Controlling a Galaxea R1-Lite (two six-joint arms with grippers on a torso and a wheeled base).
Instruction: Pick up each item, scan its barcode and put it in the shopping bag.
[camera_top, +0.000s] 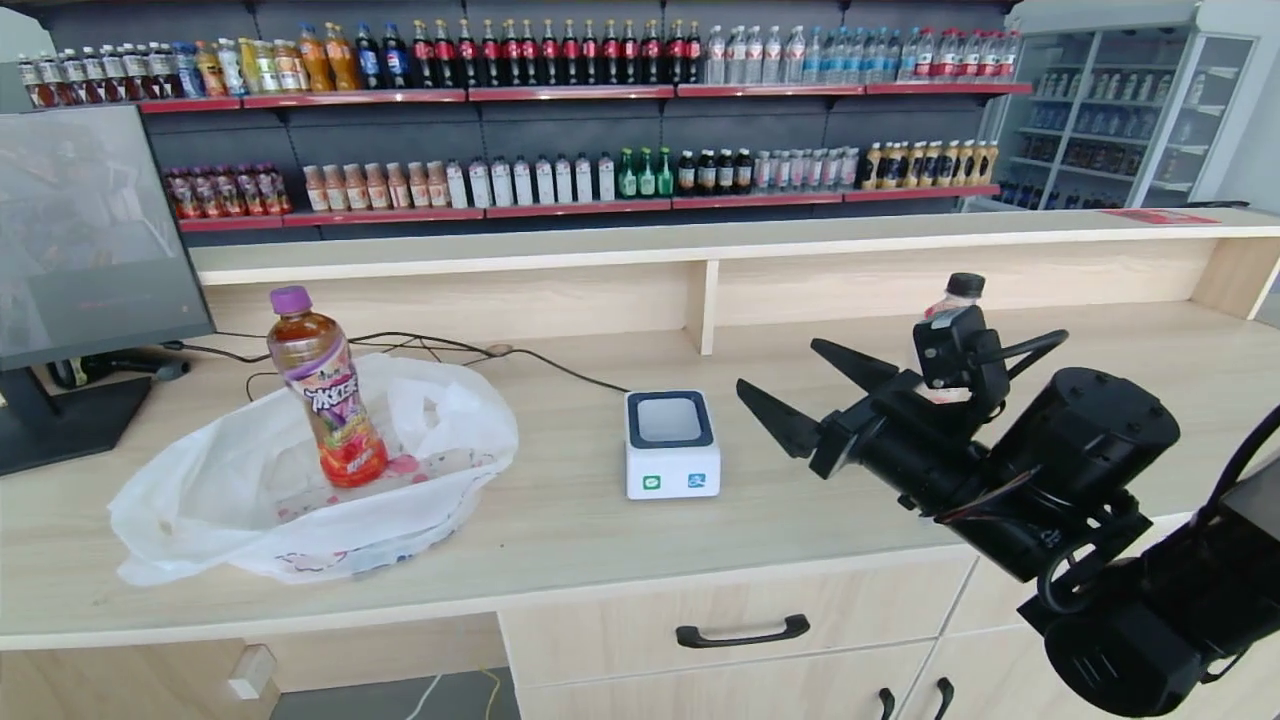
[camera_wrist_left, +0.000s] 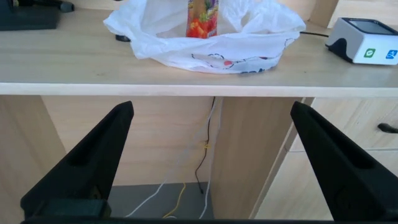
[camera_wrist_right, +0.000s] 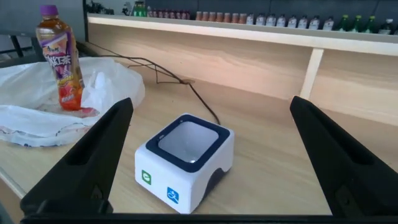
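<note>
A tea bottle (camera_top: 325, 400) with a purple cap stands upright inside the white shopping bag (camera_top: 200, 500) on the left of the counter; it also appears as bottle (camera_wrist_right: 60, 59) and bag (camera_wrist_left: 205, 46). The white barcode scanner (camera_top: 671, 443) sits mid-counter. My right gripper (camera_top: 778, 365) hangs open and empty above the counter just right of the scanner (camera_wrist_right: 186, 158), its fingers pointing at it. A black-capped bottle (camera_top: 962, 292) stands behind that arm, mostly hidden. My left gripper (camera_wrist_left: 211, 106) is open and empty, low in front of the counter's edge.
A monitor (camera_top: 90, 230) stands at the far left, with cables (camera_top: 420, 345) running behind the bag. A raised ledge (camera_top: 700, 250) borders the counter's back, and drink shelves (camera_top: 600, 90) line the wall. Drawers (camera_top: 740, 630) sit under the counter.
</note>
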